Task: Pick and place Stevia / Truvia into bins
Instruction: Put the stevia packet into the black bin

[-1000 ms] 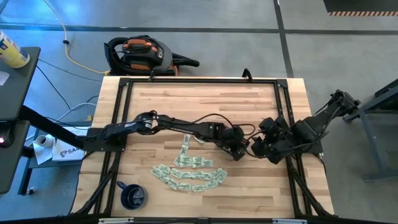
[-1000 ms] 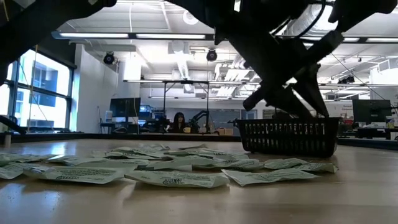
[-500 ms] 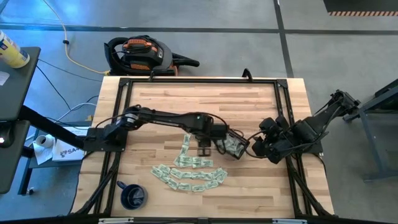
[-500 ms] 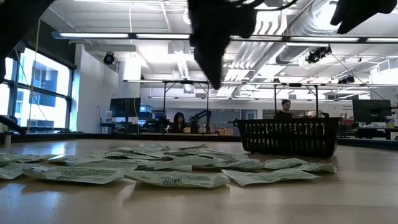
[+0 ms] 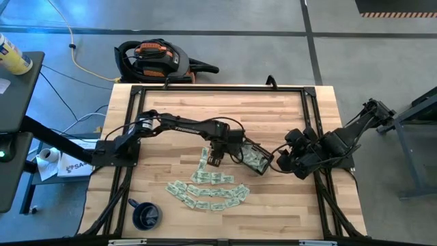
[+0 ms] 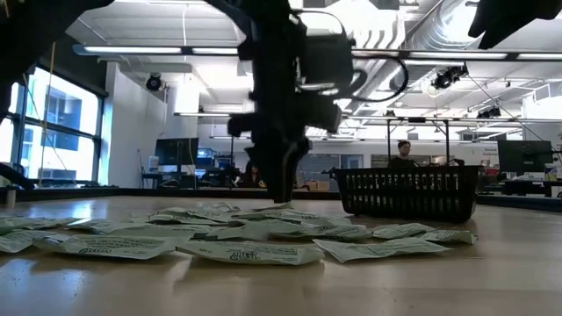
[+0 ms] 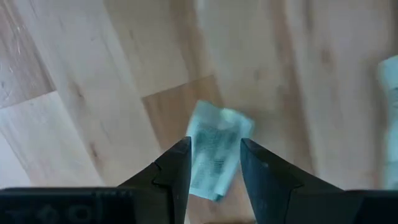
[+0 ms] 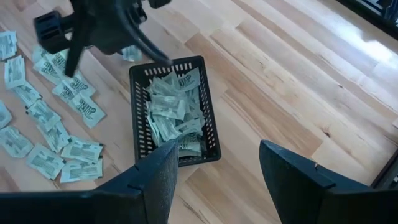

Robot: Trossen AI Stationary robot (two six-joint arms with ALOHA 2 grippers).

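Many pale green and white Stevia sachets (image 5: 208,188) lie flat on the wooden table in a curved row, with a short column (image 5: 203,162) running toward the far edge. The black gridded bin (image 5: 254,157) stands right of them and holds several sachets (image 8: 171,112). My left gripper (image 5: 214,160) points straight down over the column, open. One sachet (image 7: 221,127) lies on the wood beneath the gap between its fingers (image 7: 214,146). My right gripper (image 5: 281,162) hangs open just right of the bin (image 8: 217,152).
A dark blue mug (image 5: 145,215) stands at the table's near left corner. A black frame (image 5: 218,89) runs round the table top. In the low view the bin (image 6: 408,193) stands behind the sachets (image 6: 237,241). Bare wood lies toward the far edge.
My left gripper has gone from over the bin toward the table's left, to above the column of sachets. It has rolled about, tipped until it points straight down, and sunk close to the table. The bin's sachets now show uncovered. The right arm has kept still.
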